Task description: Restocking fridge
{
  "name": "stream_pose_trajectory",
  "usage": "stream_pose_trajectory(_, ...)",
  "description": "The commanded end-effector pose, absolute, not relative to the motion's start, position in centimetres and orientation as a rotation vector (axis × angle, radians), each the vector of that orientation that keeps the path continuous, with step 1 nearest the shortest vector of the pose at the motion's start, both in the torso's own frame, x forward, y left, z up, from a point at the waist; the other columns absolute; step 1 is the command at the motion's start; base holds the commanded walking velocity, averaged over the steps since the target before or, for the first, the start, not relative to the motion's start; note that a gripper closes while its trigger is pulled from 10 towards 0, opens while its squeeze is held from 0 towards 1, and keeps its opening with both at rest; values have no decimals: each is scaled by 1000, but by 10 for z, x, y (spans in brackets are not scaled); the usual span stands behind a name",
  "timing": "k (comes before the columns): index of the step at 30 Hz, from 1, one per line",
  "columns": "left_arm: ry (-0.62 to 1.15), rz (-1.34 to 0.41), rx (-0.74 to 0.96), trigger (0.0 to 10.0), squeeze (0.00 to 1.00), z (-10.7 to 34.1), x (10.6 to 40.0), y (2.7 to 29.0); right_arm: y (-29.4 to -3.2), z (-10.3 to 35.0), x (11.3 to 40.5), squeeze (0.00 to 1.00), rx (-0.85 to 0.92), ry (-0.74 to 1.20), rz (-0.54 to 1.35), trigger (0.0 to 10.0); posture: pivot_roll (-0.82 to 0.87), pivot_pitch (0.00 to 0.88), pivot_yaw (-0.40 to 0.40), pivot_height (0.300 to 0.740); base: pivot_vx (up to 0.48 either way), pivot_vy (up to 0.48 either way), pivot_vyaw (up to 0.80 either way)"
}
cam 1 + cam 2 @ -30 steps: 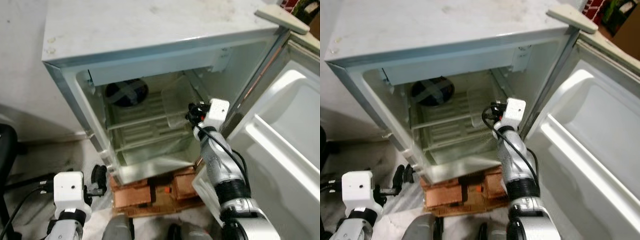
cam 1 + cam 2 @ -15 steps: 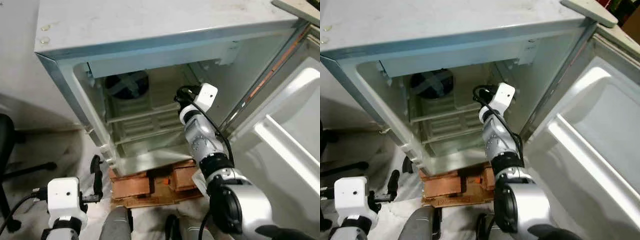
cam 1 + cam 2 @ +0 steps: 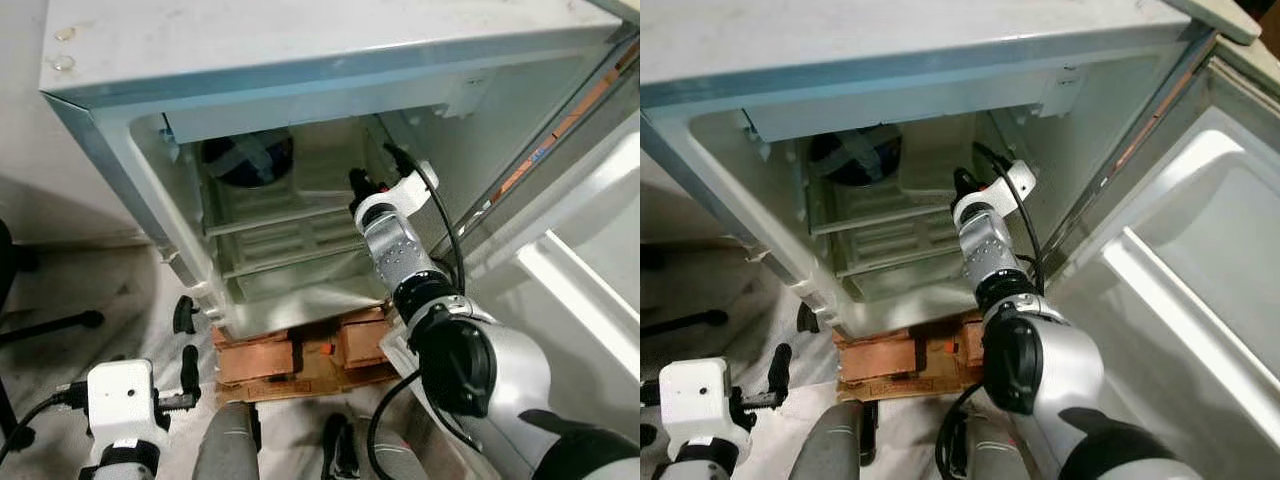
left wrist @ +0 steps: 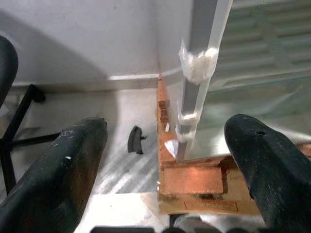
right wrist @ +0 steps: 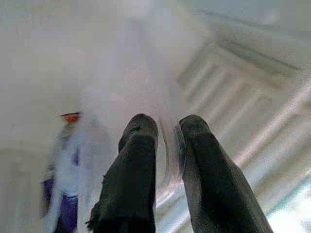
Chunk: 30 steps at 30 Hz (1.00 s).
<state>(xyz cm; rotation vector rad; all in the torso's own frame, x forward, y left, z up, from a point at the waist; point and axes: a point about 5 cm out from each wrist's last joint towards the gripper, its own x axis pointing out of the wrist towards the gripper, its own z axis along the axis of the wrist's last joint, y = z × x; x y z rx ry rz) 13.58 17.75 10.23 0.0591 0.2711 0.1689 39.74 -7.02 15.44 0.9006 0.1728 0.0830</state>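
Fridge: small white open fridge (image 3: 300, 60), raised on brown cardboard box (image 3: 300, 362); label unreadable.
Right gripper (image 5: 167, 138): inside, narrowly pinching clear shelf edge (image 5: 170, 160).
Left gripper (image 4: 165, 160): spread wide, low.

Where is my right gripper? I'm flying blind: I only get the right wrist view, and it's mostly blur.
Observer: The right gripper is inside the open fridge, level with the upper shelf.
Operator: Anything stocked in there?
Observer: A dark round object is at the back left, above that shelf.
Operator: And the other arm?
Observer: The left gripper hangs open, low, outside the fridge's left front corner.
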Motion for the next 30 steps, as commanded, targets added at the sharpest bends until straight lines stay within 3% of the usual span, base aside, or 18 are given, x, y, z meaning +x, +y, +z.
stream_pose_trajectory(1,300,177,64,10000,0,98,134,177,-69,157,398,1000,863,166,124,10000,363,289,-91,740,0,0,0)
stream_pose_trajectory(4,294,177,63,10000,0,98,137,176,-75,158,399,1000,757,142,151,10000,354,282,-92,740,0,0,0)
stream_pose_trajectory(10,282,168,57,10000,0,94,147,174,-108,140,392,1000,366,95,235,10000,316,249,-88,740,0,0,0)
stream_pose_trajectory(16,257,140,58,10000,0,93,162,172,-138,122,382,1000,166,98,240,10000,282,218,-68,740,0,0,0)
stream_pose_trajectory(28,208,67,74,10000,0,91,190,171,-130,117,352,1000,-129,-97,482,10000,171,137,-9,740,0,0,0)
stream_pose_trajectory(30,190,66,79,10000,0,93,198,169,-123,115,340,910,-113,-124,538,10000,164,124,-7,740,0,0,0)
